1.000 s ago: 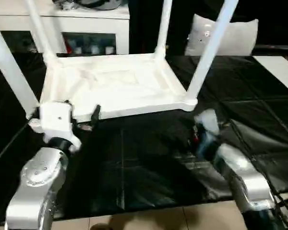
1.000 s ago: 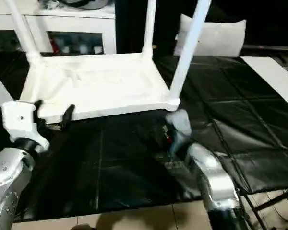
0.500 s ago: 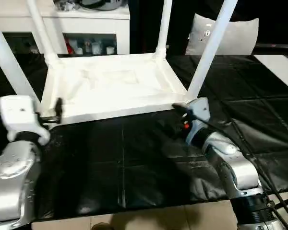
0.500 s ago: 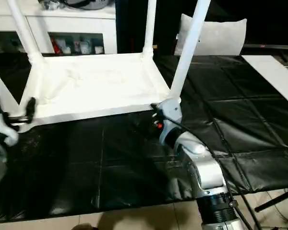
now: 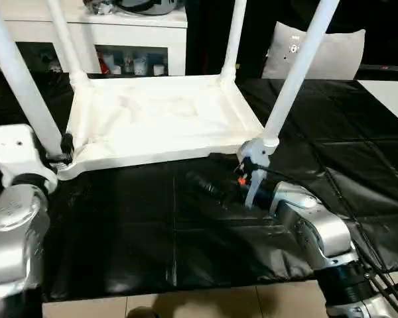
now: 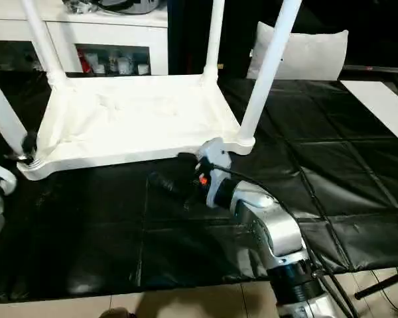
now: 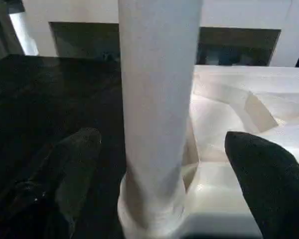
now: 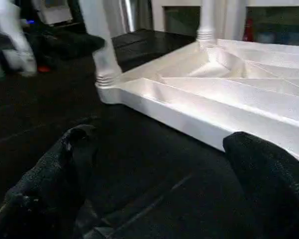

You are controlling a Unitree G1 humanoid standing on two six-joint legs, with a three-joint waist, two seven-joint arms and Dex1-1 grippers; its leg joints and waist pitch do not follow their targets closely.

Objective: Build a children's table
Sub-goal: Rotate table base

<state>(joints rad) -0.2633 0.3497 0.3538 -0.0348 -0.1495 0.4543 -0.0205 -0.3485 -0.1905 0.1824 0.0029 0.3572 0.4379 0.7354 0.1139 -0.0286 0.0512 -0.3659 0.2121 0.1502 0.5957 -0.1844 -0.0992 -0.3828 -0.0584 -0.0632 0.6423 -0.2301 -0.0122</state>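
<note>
Both arms now moved in on upturned children's table (image 5: pixel 162 119) on black mat (image 5: pixel 205 225); left gripper (image 7: pixel 159 164) wide open, straddling near-left leg (image 7: pixel 157 99), empty, likely to grasp; right gripper (image 8: pixel 159 164) wide open, empty, facing near edge.

I count one white plastic square tabletop (image 5: pixel 160 119) lying upside down, four long white round legs (image 5: pixel 297 69) standing in it, and my two black-fingered grippers (image 7: pixel 159 164).
</note>
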